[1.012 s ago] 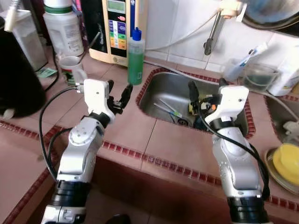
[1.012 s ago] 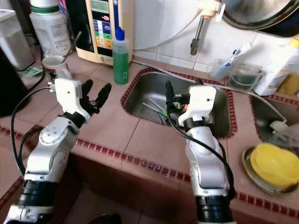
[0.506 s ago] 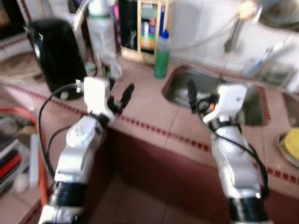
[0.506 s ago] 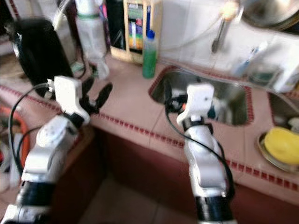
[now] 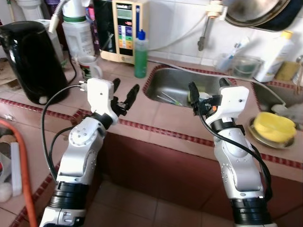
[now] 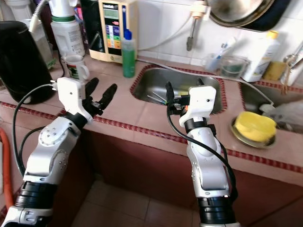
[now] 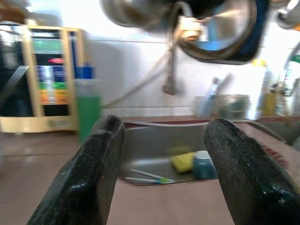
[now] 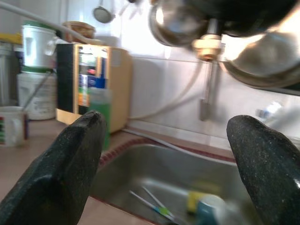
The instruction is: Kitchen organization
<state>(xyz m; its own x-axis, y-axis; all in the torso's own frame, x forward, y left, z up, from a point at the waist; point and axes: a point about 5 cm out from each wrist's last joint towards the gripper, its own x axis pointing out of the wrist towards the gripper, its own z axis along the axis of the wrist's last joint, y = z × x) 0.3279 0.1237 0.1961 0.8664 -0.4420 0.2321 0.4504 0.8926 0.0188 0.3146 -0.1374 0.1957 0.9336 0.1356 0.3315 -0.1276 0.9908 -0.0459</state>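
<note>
I stand before a pink tiled kitchen counter (image 5: 156, 111) with a steel sink (image 5: 171, 84) set into it. Both arms are raised over the counter's front edge. My left gripper (image 5: 125, 89) is open and empty, to the left of the sink. My right gripper (image 5: 207, 88) is open and empty, level with the sink's near rim. Inside the sink lie thin utensils (image 5: 168, 98), a yellow sponge (image 7: 183, 162) and a teal cup (image 7: 204, 165). A green soap bottle (image 5: 140, 54) stands upright at the sink's back left corner.
A black kettle (image 5: 31, 61), a mug (image 5: 88, 66) and a beige water purifier (image 5: 122, 30) line the back left. A tap (image 5: 203, 33) hangs over the sink. A yellow item in a metal dish (image 5: 272, 128) sits at the right.
The whole view has pulled back from the counter and sharpened after a blur, so the camera moved. Both arms have moved with it, still raised, with fingers open.
</note>
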